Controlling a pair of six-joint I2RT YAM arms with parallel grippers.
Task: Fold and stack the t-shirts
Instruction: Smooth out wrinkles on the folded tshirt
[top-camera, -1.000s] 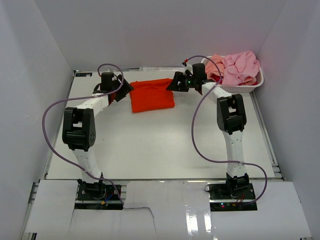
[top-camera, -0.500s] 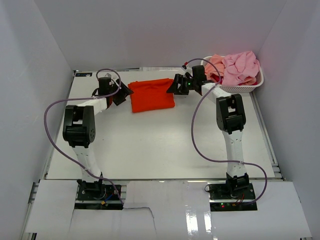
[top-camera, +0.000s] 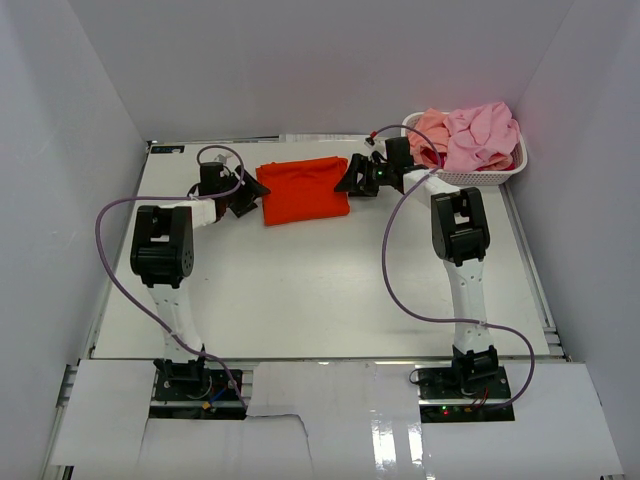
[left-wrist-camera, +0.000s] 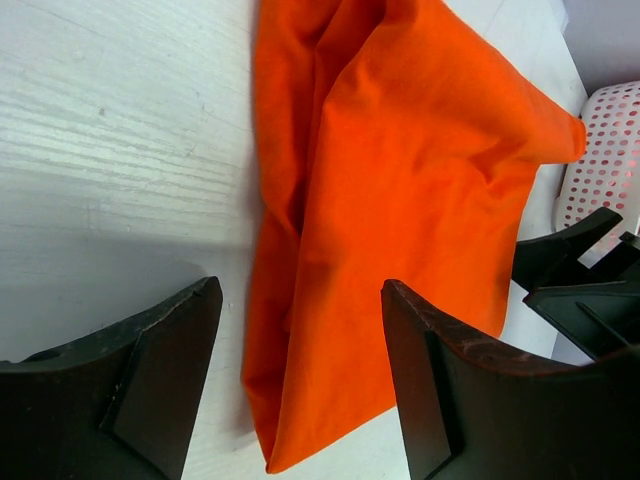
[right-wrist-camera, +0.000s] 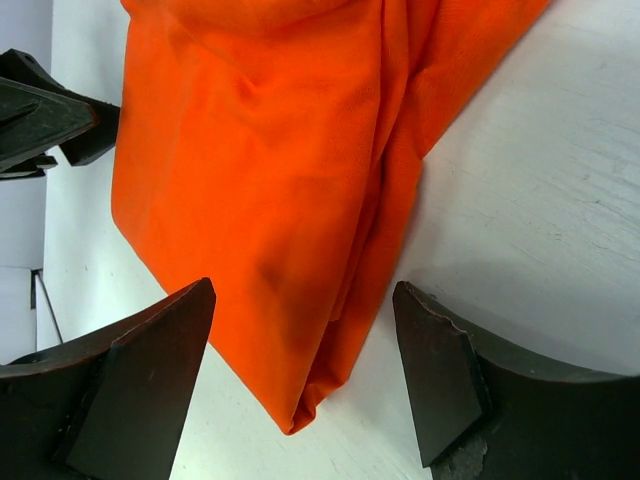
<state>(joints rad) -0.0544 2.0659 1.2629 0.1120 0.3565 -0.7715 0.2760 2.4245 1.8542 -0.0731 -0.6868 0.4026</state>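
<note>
The folded orange-red t-shirt (top-camera: 303, 190) is taken as the landmark. It lies flat on the table (top-camera: 300, 290) in the far half, and its long axis runs across the table from one arm to the other. A short edge is thus presented to each pincer.

The left gripper (top-camera: 252, 192) is seen just beside the shirt's left short edge. Its jaws are spread wide and nothing is clamped. In the left wrist view the shirt's near corner is framed between the two dark fingers (left-wrist-camera: 160, 370). Whether cloth is touched there cannot be told.

The right gripper (top-camera: 352, 180) is seen just beside the shirt's right short edge, towards the near corner. Its jaws are likewise held apart and empty, and the folded edge is seen lying ahead of them in the right wrist view.

The remaining t-shirts (top-camera: 470, 135), pink and salmon, are heaped in the white basket (top-camera: 485, 177), to the right of the orange-red shirt and slightly beyond it.

The fold of the orange-red shirt is judged complete or nearly so. If another shirt is to be fetched, the right arm is the nearer, since its pincer stands between the folded shirt and the basket. The left pincer is separated from the heap by the shirt's whole length.
</note>
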